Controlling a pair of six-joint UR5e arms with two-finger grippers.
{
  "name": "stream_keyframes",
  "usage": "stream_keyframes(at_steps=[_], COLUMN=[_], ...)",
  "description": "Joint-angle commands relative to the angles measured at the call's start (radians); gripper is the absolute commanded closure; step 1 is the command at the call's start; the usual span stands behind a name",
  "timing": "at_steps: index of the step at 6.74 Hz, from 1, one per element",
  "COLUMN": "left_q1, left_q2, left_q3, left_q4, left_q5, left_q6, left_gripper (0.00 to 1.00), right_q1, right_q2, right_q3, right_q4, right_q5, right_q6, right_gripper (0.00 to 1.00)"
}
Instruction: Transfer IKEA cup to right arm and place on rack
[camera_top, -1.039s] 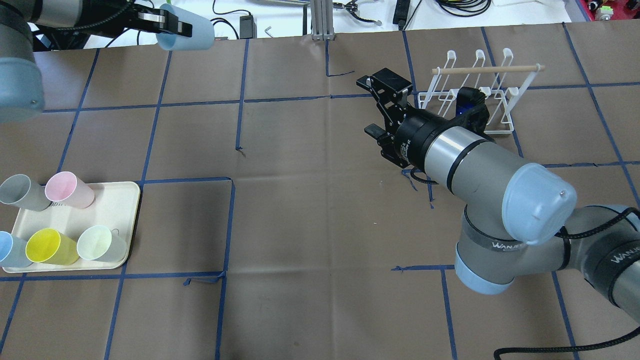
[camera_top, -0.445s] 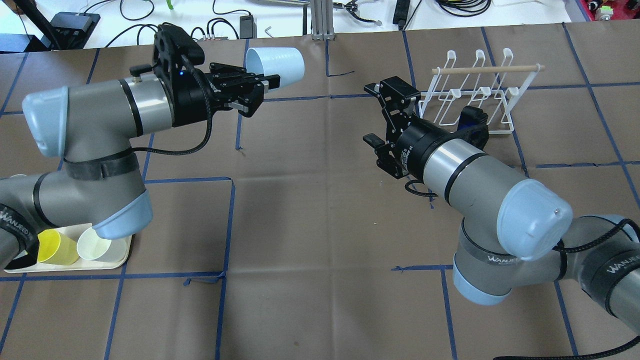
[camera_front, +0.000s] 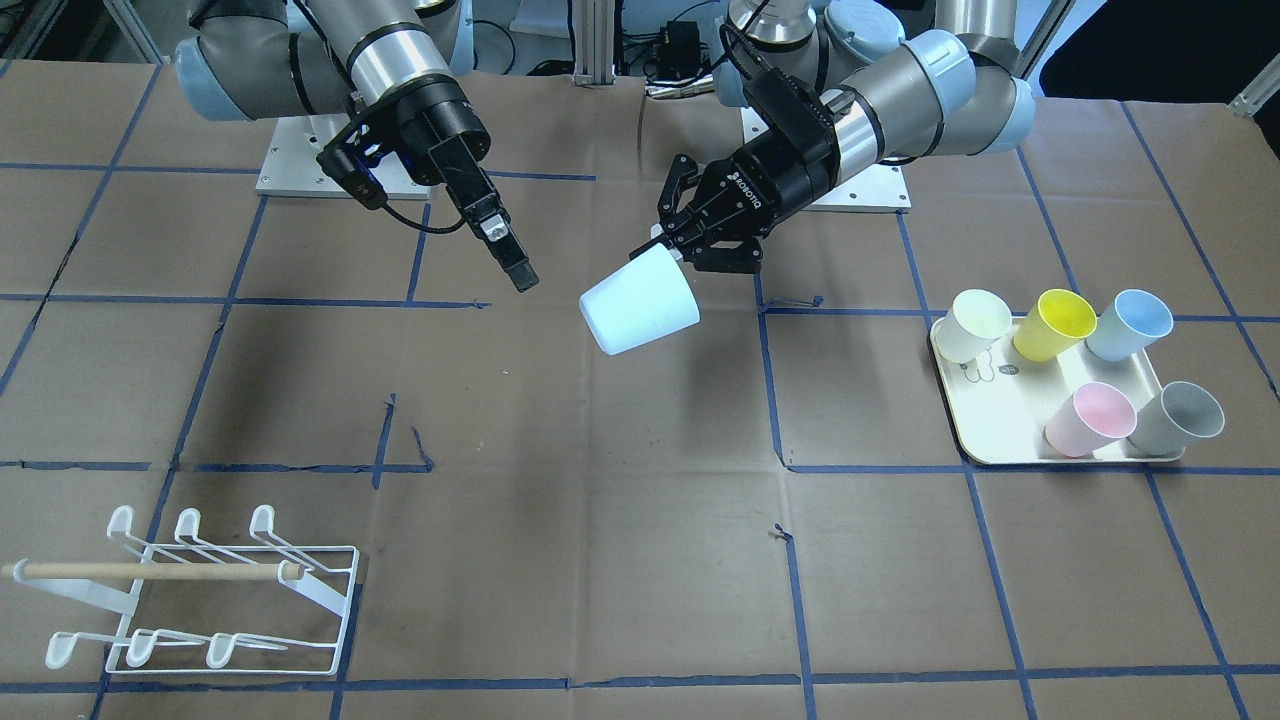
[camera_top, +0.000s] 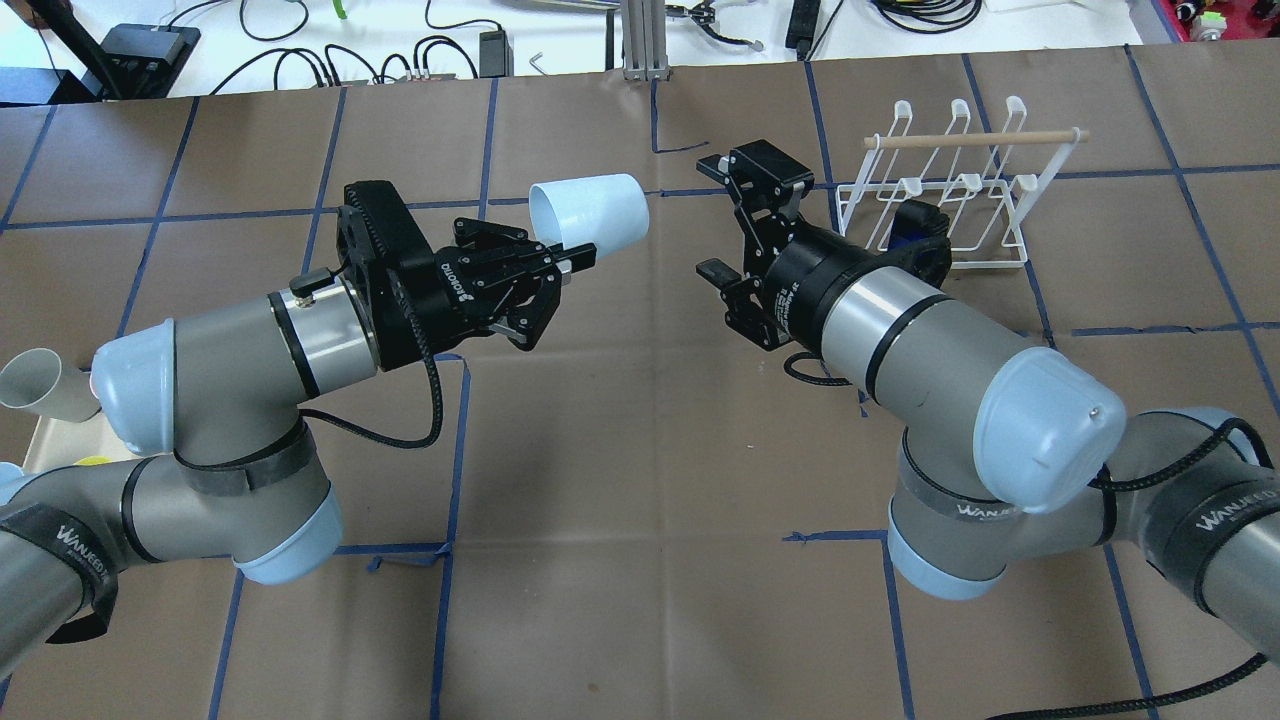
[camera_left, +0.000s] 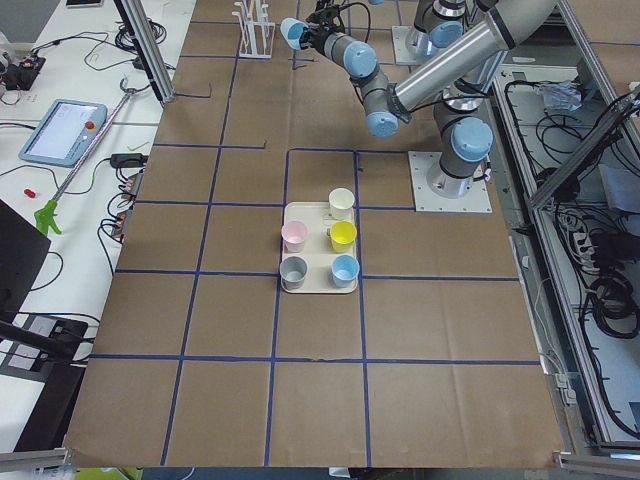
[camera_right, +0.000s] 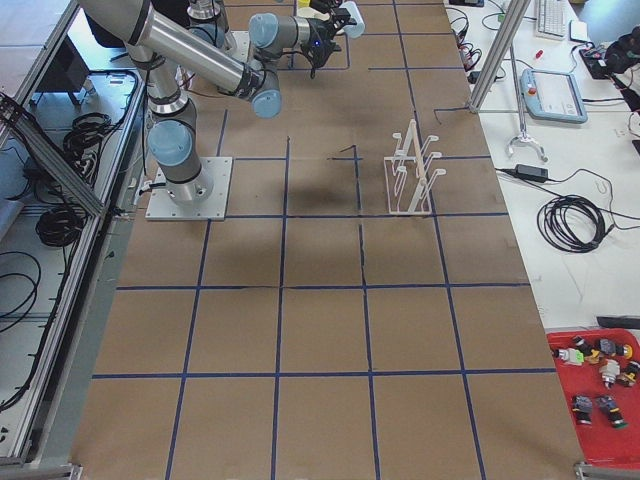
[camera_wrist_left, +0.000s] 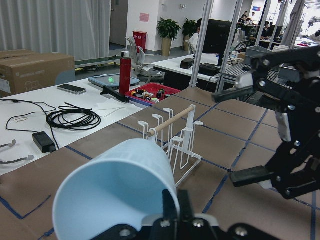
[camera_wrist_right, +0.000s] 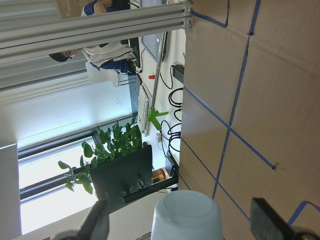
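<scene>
Cup (camera_top: 590, 208), pale blue, hangs sideways above the surface (camera_top: 640, 450), pinched at its rim by the left hand (camera_top: 572, 258), whose arm reaches toward the rack (camera_top: 980, 139). Between cup and rack, the right hand (camera_top: 712, 217) faces the cup's closed base with fingers spread wide, near it but not touching.

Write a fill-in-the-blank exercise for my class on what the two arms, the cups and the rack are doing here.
1. The end effector gripping the pale blue cup by its rim belongs to the robot's ____ arm.
2. The right end effector faces that cup with its jaws ____.
3. The tray carries ____ cups.
4. The white wire rack stands nearer the robot's ____ arm.

Missing words: left; open; five; right.
</scene>
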Motion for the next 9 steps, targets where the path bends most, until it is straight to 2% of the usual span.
stream_keyframes(at_steps=[1, 3, 9], left_q1=[-0.001, -0.001, -0.001], left_q2=[0.003, 0.003, -0.002], left_q3=[-0.015, -0.014, -0.012], left_q4=[0.025, 0.025, 0.025], left_q5=[-0.005, -0.005, -0.003], left_q6=[-0.007, -0.007, -0.012], left_gripper=[0.98, 0.98, 0.98], right_q1=[0.035, 0.060, 0.126], right_q2=[0.043, 0.054, 0.056], right_q3=[-0.023, -0.026, -0.084], right_q4=[0.005, 0.040, 0.129], right_q5=[-0.007, -0.059, -0.111], right_q6=[0.014, 0.016, 0.118], right_gripper=[0.00, 0.00, 0.00])
